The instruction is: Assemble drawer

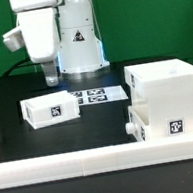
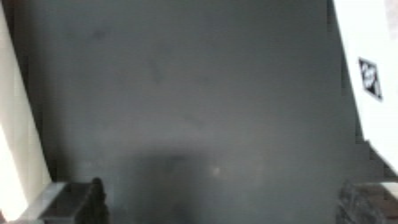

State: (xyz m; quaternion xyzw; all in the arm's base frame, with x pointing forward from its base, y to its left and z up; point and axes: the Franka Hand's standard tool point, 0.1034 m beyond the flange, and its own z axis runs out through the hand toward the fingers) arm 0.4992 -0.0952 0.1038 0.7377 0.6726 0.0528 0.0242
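White arm [image 1: 42,32] points straight down over the black bench [image 1: 8,93], at the exterior view's left; its gripper [image 1: 51,80] is spread apart, empty, near a tray [image 1: 48,109].

Glossy white arm [image 1: 40,31] with rounded casings; its domed base [image 1: 70,54] bears a black triangle mark [image 1: 78,39]; the fingers [image 1: 49,78] are dark grey.

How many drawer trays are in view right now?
2. A loose tray lies toward the exterior view's left; a second tray sits low in the casing, sticking out. Another could hide inside.
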